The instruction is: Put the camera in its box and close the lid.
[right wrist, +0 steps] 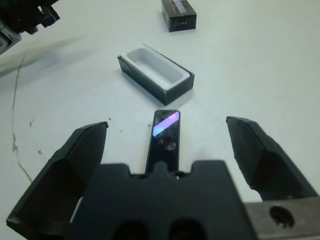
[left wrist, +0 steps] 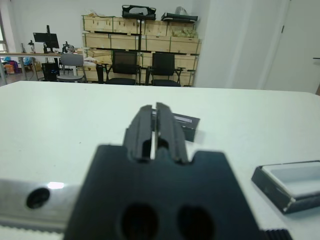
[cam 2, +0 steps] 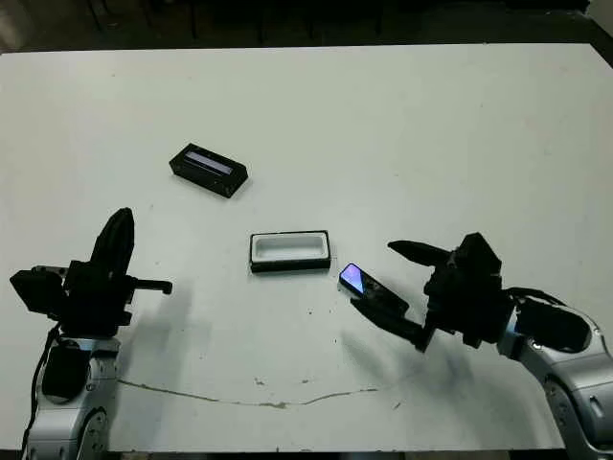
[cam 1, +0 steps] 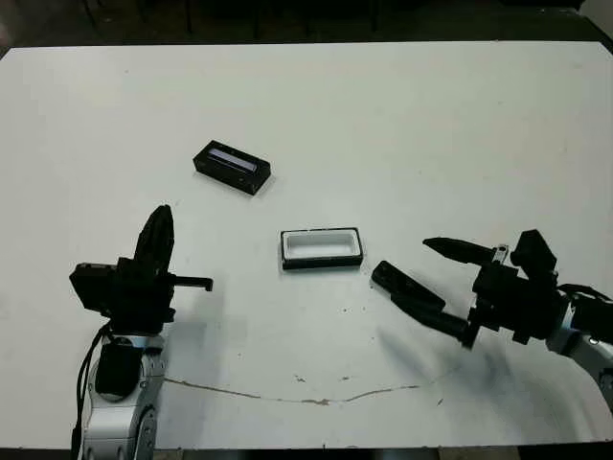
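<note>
Right gripper [right wrist: 165, 145] wide astride camera [right wrist: 164, 137]; slim, rigid, glossy, likely slippery: grip long edges mid-length. Left gripper [left wrist: 155, 131] closed.

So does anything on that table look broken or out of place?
Only a thin dark crack-like line running across the white table near its front edge. The slim black camera bar, white-lined box and black lid look undamaged.

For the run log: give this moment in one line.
camera on table between open right gripper fingers | box empty | lid apart | left gripper shut, idle
</note>
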### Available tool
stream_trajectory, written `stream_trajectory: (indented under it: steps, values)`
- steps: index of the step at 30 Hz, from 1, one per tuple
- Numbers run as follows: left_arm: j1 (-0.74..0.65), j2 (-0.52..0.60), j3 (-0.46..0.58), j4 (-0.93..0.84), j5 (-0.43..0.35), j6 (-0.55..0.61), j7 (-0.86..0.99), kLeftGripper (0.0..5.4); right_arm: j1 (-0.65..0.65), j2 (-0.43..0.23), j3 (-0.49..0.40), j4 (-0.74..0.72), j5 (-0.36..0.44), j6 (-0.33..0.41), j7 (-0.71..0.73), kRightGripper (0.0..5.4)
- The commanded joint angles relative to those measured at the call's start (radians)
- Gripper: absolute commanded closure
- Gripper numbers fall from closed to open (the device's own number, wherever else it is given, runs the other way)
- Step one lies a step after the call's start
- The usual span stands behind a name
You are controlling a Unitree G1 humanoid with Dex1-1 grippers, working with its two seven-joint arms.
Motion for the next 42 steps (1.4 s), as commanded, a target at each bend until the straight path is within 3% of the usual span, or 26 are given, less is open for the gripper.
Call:
stream_trajectory:
  steps: [1, 12, 15, 21, 23, 27, 32, 35, 38, 42]
  values:
    - [0.016, 0.006, 0.005, 0.000, 0.002, 0.024, 0.002, 5.40, 0.026, 0.008, 0.015, 0.035, -0.017, -0.003, -0.004, 0.02]
    - [0.017, 0.004, 0.006, 0.007, 0.003, 0.015, 0.000, 5.40, 0.060, 0.047, 0.076, 0.185, -0.110, -0.203, 0.038, 0.02]
    - [0.021, 0.002, 0.005, -0.001, 0.004, 0.025, 0.005, 5.40, 0.078, 0.056, 0.079, 0.178, -0.110, -0.193, 0.023, 0.02]
    - [0.021, 0.003, 0.004, 0.010, 0.007, 0.009, 0.001, 5.40, 0.118, 0.064, 0.061, 0.082, -0.070, -0.066, -0.061, 0.02]
    - [0.024, 0.000, 0.003, 0.000, 0.004, 0.025, 0.005, 5.40, 0.126, 0.063, 0.058, 0.043, -0.076, -0.041, -0.099, 0.23]
    - [0.023, 0.001, 0.001, 0.004, 0.007, 0.016, 0.002, 5.40, 0.136, 0.095, 0.055, 0.039, -0.084, -0.123, -0.115, 0.85]
    - [0.025, -0.001, -0.001, -0.001, 0.000, 0.024, 0.003, 5.40, 0.124, 0.078, 0.076, 0.027, -0.171, -0.178, -0.125, 1.77]
    - [0.025, -0.001, 0.000, 0.005, -0.007, 0.017, -0.001, 5.40, 0.112, 0.047, 0.085, -0.013, -0.194, -0.153, -0.113, 2.34]
    - [0.023, -0.003, 0.000, 0.007, -0.007, 0.012, 0.000, 5.40, 0.089, -0.003, 0.087, -0.088, -0.183, -0.055, -0.103, 2.88]
    - [0.028, -0.003, -0.002, -0.003, 0.009, 0.020, 0.012, 5.40, 0.055, -0.064, 0.090, -0.134, -0.187, -0.001, -0.068, 3.61]
